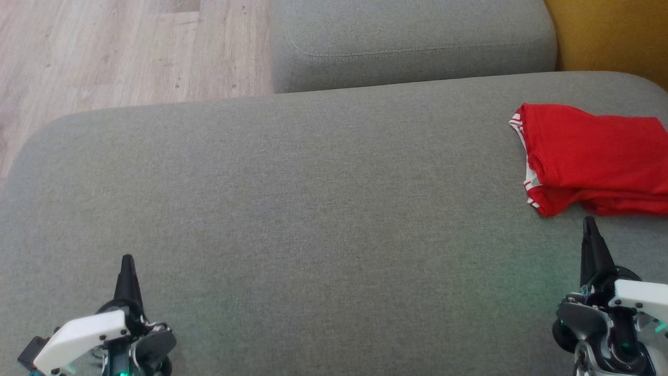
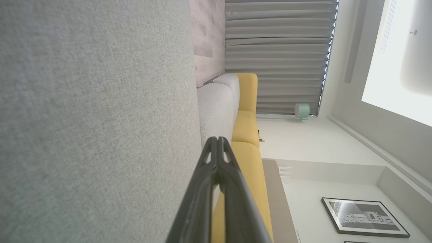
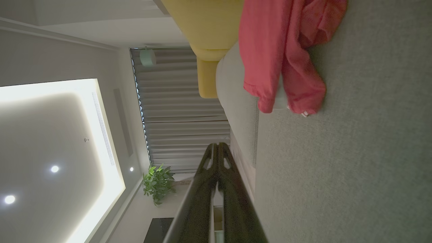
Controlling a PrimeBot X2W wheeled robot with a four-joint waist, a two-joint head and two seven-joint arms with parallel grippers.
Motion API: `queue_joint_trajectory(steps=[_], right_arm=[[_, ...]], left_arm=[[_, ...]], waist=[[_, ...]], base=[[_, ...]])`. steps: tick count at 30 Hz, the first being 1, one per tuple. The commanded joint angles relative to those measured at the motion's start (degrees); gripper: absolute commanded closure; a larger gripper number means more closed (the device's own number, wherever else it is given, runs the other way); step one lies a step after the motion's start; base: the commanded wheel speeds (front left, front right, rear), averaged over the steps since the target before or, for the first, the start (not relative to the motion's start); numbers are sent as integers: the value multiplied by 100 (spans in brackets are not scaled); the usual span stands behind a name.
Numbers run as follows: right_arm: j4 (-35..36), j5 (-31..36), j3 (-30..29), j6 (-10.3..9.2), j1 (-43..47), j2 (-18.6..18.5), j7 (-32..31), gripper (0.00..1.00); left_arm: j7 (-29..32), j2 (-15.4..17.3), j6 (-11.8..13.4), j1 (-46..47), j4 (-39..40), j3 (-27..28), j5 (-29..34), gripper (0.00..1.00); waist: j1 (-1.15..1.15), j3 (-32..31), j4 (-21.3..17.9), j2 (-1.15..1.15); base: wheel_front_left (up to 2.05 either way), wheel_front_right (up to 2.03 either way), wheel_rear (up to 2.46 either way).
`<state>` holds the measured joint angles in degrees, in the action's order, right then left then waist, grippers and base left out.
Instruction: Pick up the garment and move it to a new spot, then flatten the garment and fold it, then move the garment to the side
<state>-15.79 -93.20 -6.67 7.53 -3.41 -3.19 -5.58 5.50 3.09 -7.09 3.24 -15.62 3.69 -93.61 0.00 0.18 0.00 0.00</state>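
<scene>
A red garment [image 1: 595, 159] with white striped trim lies folded at the far right of the grey cushion [image 1: 292, 209], cut off by the head view's right edge. It also appears in the right wrist view as the red garment [image 3: 287, 54] near the cushion's edge. My right gripper [image 1: 590, 223] is shut and empty, its tips just in front of the garment without touching it. My left gripper [image 1: 127, 259] is shut and empty at the lower left, far from the garment. In the wrist views the left gripper [image 2: 218, 139] and right gripper [image 3: 217, 145] have their fingers pressed together.
A second grey cushion [image 1: 412, 42] sits behind the main one. Wooden floor [image 1: 104, 52] lies at the far left and a yellow sofa [image 1: 610, 36] at the far right. The yellow sofa [image 2: 248, 135] also shows beyond the grey one.
</scene>
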Motion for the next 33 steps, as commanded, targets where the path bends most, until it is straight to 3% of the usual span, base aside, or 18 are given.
queue_joint_trajectory(steps=[1, 33], right_arm=[[181, 37, 96, -4, -270, -28, -27, 100], [180, 63, 65, -4, -273, -7, -51, 100]], left_arm=[[35, 38, -40, 288, 160, 204, 79, 100], [59, 17, -40, 291, 159, 234, 104, 100]], waist=[[0, 0, 0, 0], [0, 0, 0, 0]], base=[[0, 0, 0], [0, 0, 0]])
